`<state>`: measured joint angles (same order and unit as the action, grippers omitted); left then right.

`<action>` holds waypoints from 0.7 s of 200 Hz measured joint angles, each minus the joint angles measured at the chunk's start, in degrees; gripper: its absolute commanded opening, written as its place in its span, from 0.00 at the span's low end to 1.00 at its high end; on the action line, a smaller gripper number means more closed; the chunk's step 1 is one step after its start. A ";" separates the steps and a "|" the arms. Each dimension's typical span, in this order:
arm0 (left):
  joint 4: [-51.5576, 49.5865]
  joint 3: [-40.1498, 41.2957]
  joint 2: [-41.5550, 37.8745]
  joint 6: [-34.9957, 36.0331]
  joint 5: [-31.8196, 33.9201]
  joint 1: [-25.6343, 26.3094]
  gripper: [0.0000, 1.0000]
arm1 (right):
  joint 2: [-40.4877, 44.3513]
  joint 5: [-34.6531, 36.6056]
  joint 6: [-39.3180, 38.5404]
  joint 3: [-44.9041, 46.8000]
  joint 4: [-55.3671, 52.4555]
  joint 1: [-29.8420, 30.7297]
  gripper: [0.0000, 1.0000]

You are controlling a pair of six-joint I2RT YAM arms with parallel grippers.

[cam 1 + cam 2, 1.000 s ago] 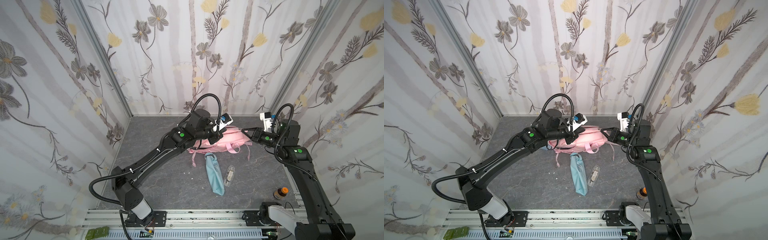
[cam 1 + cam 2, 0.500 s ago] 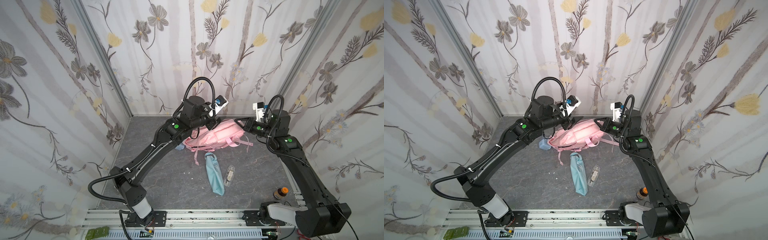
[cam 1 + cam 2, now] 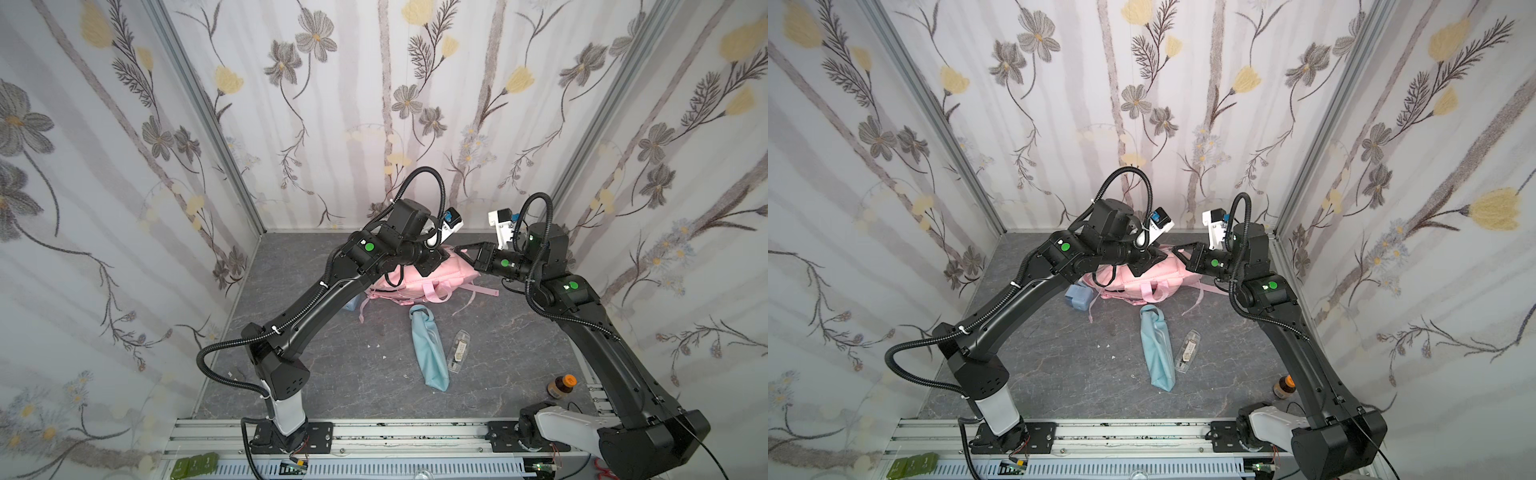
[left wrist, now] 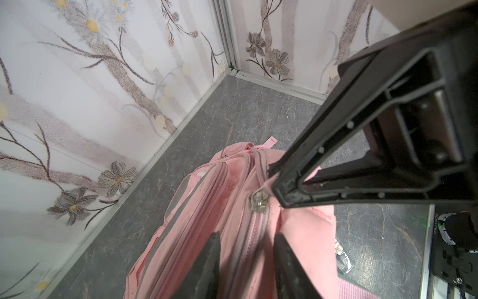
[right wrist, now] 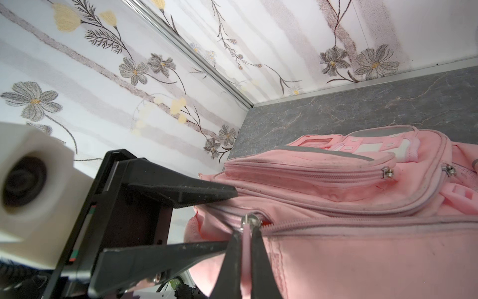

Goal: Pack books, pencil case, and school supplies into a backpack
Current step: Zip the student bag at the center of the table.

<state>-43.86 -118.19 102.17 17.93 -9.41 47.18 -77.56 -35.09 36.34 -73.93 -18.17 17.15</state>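
pink fabric backpack [image 3: 451, 274] lies on the grey table [image 3: 353, 374] just below the centre of both top views, with its straps [image 3: 436, 291] trailing toward the lower frame. both arms meet over its top edge.

right gripper [image 5: 245, 231] is clenched on the pink zipper pull [image 5: 247, 239], directly under the metal slider [image 5: 249, 220] of the main compartment. judgement: this hold is for dragging the slider along its track to open the bag.

left gripper [image 4: 247, 234] straddles the same zipper seam, jaws partly apart with fabric between them. cannot tell whether they bite or only bracket it. likely purpose: pin the bag so the pull does not drag the whole thing.

containers:
- main zip looks closed along the stretch at lower right of the right wrist view.
- front pockets [image 5: 310, 170] are zipped too. no contents visible.
- books appear in no view, so whereabouts unknown.
- light-blue pencil case [image 3: 430, 351] lies flat at lower centre, outside the bag.
- clear oblong case [image 3: 457, 351], with whitish contents, lies just right of the pencil case.
- pale-blue boxy item [image 3: 1079, 297] sits just left of the backpack.
- none of these three is packed yet.
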 measured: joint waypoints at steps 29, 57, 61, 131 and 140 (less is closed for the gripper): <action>-0.76 0.00 0.00 1.64 -0.02 0.02 0.00 | 0.00 0.66 -0.39 -0.87 -1.36 0.11 0.00; -0.59 0.24 -0.26 2.73 0.15 0.02 0.00 | 0.00 1.03 -0.44 -1.60 -2.34 0.15 0.00; -0.48 0.37 -0.39 2.86 0.20 0.02 0.00 | 0.00 1.03 -0.46 -1.68 -2.51 0.13 0.00; 8.20 9.84 -6.69 5.90 1.57 -0.72 0.00 | -3.48 -4.72 -1.51 -2.93 -2.43 -2.84 0.00; 9.97 11.72 -7.85 6.01 1.42 -1.03 0.00 | -4.22 -6.03 -1.53 -3.04 -2.12 -3.41 0.00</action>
<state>-33.89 -106.48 94.32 23.94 -7.99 46.15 -81.78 -41.12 34.81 -76.97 -20.29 13.74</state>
